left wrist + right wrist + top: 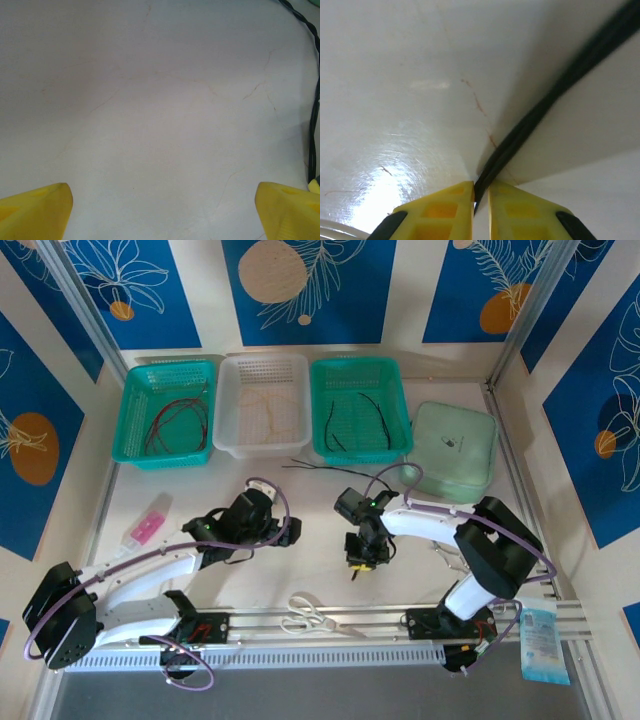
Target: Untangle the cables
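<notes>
place: robot lab cell | evidence: rail-bolted arms [140,575], printed enclosure panels [300,290] (blue leaf motifs), sorting baskets [170,366]

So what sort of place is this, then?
Probably a robot test booth: a white table boxed in by blue-printed panels, two arms bolted at its near edge, and plastic baskets holding sorted thin cables.

My pale bench [300,565] carries, along its far edge, the left teal basket [130,418], white basket [226,412] and right teal basket [400,408], then a green box [455,450]. Nearer lie a black cable [318,467], scissors [315,618] and a pink packet [146,528].
</notes>
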Robot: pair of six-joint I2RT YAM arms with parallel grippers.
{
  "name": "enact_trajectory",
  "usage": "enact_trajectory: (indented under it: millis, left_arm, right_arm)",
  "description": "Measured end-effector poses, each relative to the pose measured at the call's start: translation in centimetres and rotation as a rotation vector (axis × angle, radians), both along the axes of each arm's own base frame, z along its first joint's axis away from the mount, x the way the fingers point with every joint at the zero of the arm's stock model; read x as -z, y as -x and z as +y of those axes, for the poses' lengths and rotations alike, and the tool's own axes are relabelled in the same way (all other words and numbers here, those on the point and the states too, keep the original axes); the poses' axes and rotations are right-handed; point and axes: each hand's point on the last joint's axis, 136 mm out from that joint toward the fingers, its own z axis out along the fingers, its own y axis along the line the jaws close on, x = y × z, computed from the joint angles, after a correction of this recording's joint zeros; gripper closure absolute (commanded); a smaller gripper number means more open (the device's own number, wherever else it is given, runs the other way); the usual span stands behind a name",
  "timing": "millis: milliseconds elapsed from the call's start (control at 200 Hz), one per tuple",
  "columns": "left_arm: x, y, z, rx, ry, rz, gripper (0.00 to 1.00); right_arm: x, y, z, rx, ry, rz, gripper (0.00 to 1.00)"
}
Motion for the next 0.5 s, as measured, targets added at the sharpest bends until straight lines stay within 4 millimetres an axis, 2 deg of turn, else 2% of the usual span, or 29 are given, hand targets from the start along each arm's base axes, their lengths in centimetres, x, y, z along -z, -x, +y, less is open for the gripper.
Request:
enact_trajectory:
  millis: [165,355,495]
  left_arm:
    - [0.32,0.07,0.07,0.000,-0.012,0.011,0.08]
    - [0.84,0.11,-0.01,0.003,-0.023,0.026,0.09]
    - [0.74,0.25,-0.26,0.014,-0.013,0.032,0.12]
  right_arm:
    - [0.04,-0.03,0.07,-0.003,0.002,0.002,0.91]
    - [0.03,-0.04,0.07,-0.012,0.000,0.001,1.00]
    - [-0.11,-0.08,0.07,-0.016,-0.004,-0.005,1.00]
